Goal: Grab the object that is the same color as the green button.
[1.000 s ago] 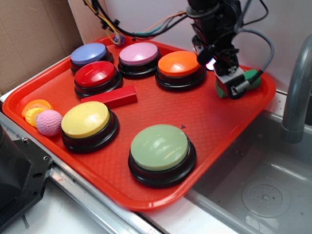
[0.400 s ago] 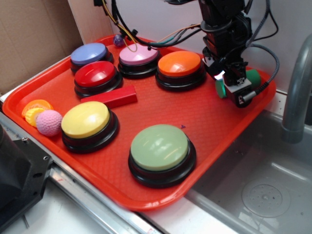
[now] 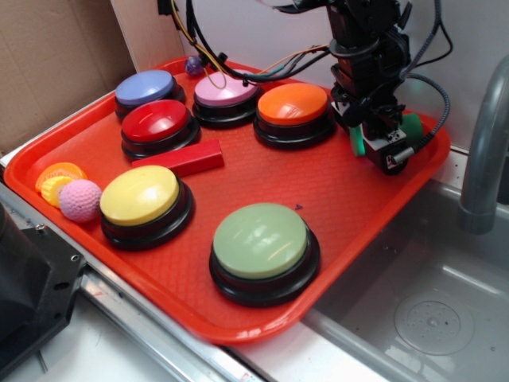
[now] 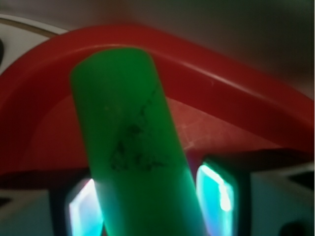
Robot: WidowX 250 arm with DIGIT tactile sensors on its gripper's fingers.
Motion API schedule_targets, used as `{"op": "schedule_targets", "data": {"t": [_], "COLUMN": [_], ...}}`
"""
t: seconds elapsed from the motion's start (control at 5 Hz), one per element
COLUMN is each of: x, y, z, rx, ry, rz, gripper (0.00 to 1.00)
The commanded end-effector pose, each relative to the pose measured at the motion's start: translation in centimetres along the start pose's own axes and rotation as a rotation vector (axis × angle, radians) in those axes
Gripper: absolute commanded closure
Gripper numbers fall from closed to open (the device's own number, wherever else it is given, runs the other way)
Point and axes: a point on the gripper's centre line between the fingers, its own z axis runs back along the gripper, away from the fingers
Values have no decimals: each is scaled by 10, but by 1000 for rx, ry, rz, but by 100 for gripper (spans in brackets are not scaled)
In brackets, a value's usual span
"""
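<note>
The object, a dark green cylinder (image 3: 412, 125), lies on its side at the far right corner of the red tray (image 3: 350, 199). My gripper (image 3: 382, 140) is lowered over its middle and hides most of it. In the wrist view the cylinder (image 4: 130, 137) runs up between my two lit fingers (image 4: 216, 194). The gripper (image 4: 150, 204) is closed on it. The pale green button (image 3: 260, 239) sits at the tray's near edge, well away from the gripper.
An orange button (image 3: 293, 103) stands just left of the gripper. Pink (image 3: 227, 87), blue (image 3: 145, 87), red (image 3: 155, 121) and yellow (image 3: 139, 195) buttons, a red block (image 3: 187, 159) and a pink ball (image 3: 79, 199) fill the tray. A sink (image 3: 429, 310) and grey pipe (image 3: 485, 143) lie right.
The gripper has turned and come down over the green cylinder, which now sits between its fingers. The cylinder has stayed at the tray's far right corner.
</note>
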Motion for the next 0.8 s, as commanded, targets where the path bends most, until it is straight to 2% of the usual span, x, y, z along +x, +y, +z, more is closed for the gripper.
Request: {"op": "schedule_targets", "data": {"t": [0.0,0.2,0.4,0.6], "x": [-2,-15,-45,-76], "y": [5,14,33,46], "z": [51,82,115,134], "rx": [34,25,69,67], "ry": [67,52,59,100], "rz": [15,65,203,326], "gripper": [100,100,100,100]}}
